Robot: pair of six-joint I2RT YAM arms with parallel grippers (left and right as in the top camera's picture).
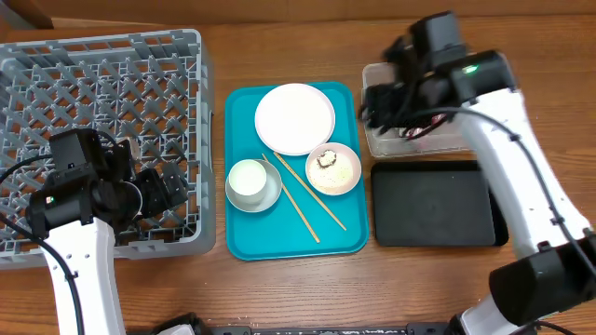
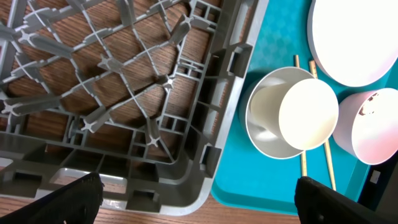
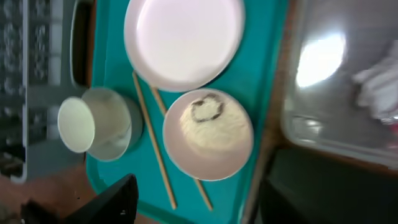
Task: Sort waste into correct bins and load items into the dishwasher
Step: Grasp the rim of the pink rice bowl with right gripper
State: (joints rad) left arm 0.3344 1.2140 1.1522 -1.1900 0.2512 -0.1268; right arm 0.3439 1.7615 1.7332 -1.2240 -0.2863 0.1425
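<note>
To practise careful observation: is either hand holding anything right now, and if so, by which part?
Nothing is held. The left hand and the right hand are both open and empty.

Teal tray dead centre: white plate at twelve o'clock, pink bowl at three, grey bowl cradling the white cup at nine, chopsticks slanting toward five. Right gripper hangs over the clear tub.
</note>
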